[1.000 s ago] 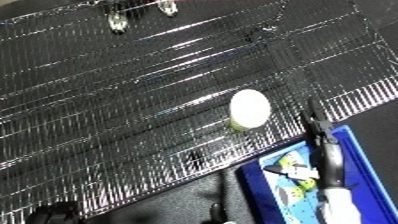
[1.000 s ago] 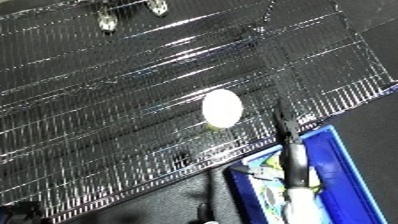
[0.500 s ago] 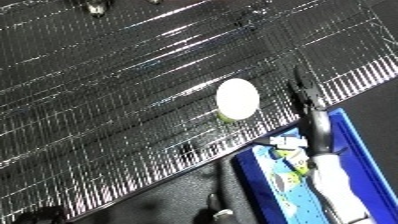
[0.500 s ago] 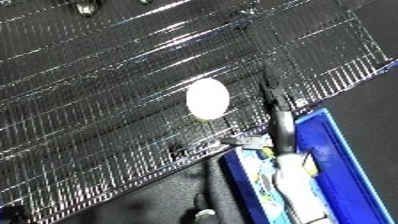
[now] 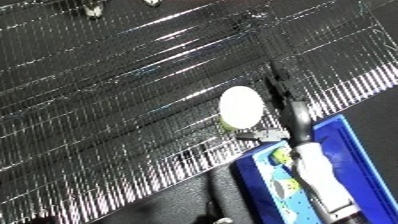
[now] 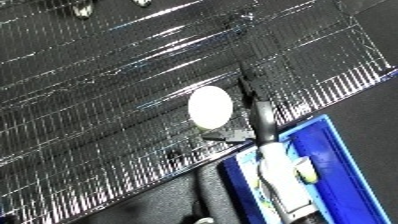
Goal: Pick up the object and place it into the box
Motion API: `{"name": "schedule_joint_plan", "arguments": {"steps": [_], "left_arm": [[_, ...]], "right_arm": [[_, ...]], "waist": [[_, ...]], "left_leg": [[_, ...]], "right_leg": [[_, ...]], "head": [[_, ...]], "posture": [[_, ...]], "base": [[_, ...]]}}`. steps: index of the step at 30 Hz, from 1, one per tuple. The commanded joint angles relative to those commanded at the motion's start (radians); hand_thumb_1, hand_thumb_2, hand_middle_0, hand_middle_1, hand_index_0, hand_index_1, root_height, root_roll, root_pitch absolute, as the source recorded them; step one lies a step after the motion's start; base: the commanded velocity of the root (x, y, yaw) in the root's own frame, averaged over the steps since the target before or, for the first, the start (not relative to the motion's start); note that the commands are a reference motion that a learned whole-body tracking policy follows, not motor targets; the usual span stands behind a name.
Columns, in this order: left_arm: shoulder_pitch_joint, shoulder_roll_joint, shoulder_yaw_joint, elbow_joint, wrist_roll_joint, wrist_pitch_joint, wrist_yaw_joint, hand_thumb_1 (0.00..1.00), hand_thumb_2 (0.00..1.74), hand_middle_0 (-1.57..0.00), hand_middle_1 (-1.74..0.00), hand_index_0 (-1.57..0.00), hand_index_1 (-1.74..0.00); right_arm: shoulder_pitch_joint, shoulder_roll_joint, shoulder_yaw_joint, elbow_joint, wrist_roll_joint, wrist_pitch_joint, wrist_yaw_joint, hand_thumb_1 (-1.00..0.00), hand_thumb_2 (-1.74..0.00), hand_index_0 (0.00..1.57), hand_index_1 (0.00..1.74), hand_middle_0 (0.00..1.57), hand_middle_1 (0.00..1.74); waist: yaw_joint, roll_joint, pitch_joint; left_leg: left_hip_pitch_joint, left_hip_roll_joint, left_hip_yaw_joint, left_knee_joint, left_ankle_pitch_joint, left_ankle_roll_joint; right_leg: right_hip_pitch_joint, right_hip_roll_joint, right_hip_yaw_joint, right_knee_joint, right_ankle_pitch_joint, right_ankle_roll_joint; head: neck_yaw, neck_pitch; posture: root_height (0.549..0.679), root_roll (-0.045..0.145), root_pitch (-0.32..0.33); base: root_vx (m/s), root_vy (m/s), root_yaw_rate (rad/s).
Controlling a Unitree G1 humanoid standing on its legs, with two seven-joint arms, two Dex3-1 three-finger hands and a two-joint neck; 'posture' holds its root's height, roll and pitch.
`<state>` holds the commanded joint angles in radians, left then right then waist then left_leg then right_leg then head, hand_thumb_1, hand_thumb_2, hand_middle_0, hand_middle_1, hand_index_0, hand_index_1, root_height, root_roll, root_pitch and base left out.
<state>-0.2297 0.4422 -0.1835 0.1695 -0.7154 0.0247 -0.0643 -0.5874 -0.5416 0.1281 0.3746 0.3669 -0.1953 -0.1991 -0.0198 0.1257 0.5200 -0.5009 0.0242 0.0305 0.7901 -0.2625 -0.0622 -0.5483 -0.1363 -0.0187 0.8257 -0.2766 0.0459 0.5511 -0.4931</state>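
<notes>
Moved up along the right edge of the white object (image 5: 241, 107) since half a second ago: right hand (image 5: 282, 95), dark fingers now stretched alongside it on the wire-grid surface (image 5: 115, 100), thumb (image 5: 258, 134) poking out below the object's lower edge. Whole view also shifted between frames, so camera motion, not object motion. Blue bin (image 5: 358, 150) at lower right, standing off the grid's lower-right edge on dark floor. Inside: pale blue bottom with small yellowish-green and white bits (image 5: 286, 187), too small to identify; most of interior covered by the white and silver forearm (image 5: 320, 180) crossing over it. Object: smooth, white, oval, egg-like outline, faint yellowish tint at lower rim, lying on the grid near its lower edge, just up-left of the bin corner, outside the bin. Right hand: fingers straight, running up past the object's right side, touching or just beside it, cannot tell which; thumb separate underneath; no curl round the object visible, so not yet grasping. Earlier frames: fingertips level with the object's upper half or above its top, object a bit closer to the bin corner in view. Left hand's fingertips just showing at the bottom edge of both eye views. Two small metal fittings (image 5: 92, 10) at the top edge of the grid, well apart from the object.
</notes>
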Motion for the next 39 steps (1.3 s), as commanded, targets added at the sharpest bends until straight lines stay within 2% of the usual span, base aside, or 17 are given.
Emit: {"name": "schedule_joint_plan", "arguments": {"steps": [7,15,20,25,31,39], "left_arm": [[-0.023,-0.001,-0.014,0.008,-0.003,0.002,0.008,1.0,1.74,-1.57,-1.74,-1.57,-1.74],[-0.045,0.006,-0.029,0.014,-0.015,0.003,0.018,1.0,1.74,-1.57,-1.74,-1.57,-1.74],[-0.056,0.011,-0.034,0.013,-0.022,0.003,0.018,1.0,1.74,-1.57,-1.74,-1.57,-1.74],[-0.061,0.017,-0.034,0.015,-0.027,0.002,0.014,1.0,1.74,-1.57,-1.74,-1.57,-1.74],[-0.056,0.022,-0.018,0.019,-0.023,-0.007,-0.002,1.0,1.74,-1.57,-1.74,-1.57,-1.74],[-0.037,0.02,0.015,0.026,-0.006,-0.019,-0.019,1.0,1.74,-1.57,-1.74,-1.57,-1.74]], "right_arm": [[-0.061,0.005,0.035,0.061,0.018,0.014,0.019,0.0,0.0,0.0,0.0,0.0,0.0],[-0.104,0.004,0.071,0.139,0.048,0.015,0.034,-0.4,-0.7,0.63,0.7,0.63,0.7],[-0.112,0.003,0.081,0.173,0.052,0.006,0.023,-0.65,-1.13,1.02,1.13,1.02,1.13],[-0.103,0.006,0.082,0.181,0.046,-0.001,-0.004,-0.65,-1.13,1.02,1.13,1.02,1.13],[-0.068,0.005,0.058,0.132,0.04,-0.027,-0.045,-0.65,-1.13,1.02,1.13,1.02,1.13],[0.003,0.017,0.006,-0.01,0.012,-0.029,-0.088,-0.65,-1.13,1.02,1.13,1.02,1.13]], "waist": [[0.014,-0.001,0.0],[0.024,0.001,0.0],[0.027,-0.003,0.0],[0.027,-0.013,0.0],[0.021,-0.037,0.0],[0.001,-0.068,0.0]], "left_leg": [[-0.013,-0.003,-0.005,0.001,-0.016,0.0058],[-0.02,-0.008,-0.007,-0.011,-0.027,0.0116],[-0.017,-0.01,-0.01,-0.025,-0.028,0.0141],[0.0,-0.012,-0.015,-0.045,-0.025,0.0164],[0.048,-0.012,-0.02,-0.082,-0.021,0.0172],[0.13,0.0,-0.012,-0.127,-0.022,0.0142]], "right_leg": [[-0.016,-0.0008,-0.004,0.008,0.0,-0.0007],[-0.029,-0.0006,-0.009,0.008,0.005,0.0012],[-0.028,0.0002,-0.012,-0.001,0.01,0.0035],[-0.01,0.0027,-0.016,-0.021,0.017,0.006],[0.041,0.0088,-0.022,-0.061,0.027,0.0134],[0.125,0.0137,-0.023,-0.124,0.042,0.0234]], "head": [[0.015,0.015],[0.03,0.039],[0.036,0.05],[0.042,0.065],[0.029,0.075],[0.046,0.078]], "posture": [[0.634,0.094,0.051],[0.634,0.09,0.062],[0.635,0.087,0.067],[0.637,0.082,0.064],[0.642,0.074,0.047],[0.65,0.066,0.011]], "base": [[-0.009,0.0,0.058],[-0.019,0.007,0.04],[-0.033,0.006,0.018],[-0.028,-0.002,-0.006],[-0.02,-0.004,-0.045],[-0.011,0.002,-0.099]]}}
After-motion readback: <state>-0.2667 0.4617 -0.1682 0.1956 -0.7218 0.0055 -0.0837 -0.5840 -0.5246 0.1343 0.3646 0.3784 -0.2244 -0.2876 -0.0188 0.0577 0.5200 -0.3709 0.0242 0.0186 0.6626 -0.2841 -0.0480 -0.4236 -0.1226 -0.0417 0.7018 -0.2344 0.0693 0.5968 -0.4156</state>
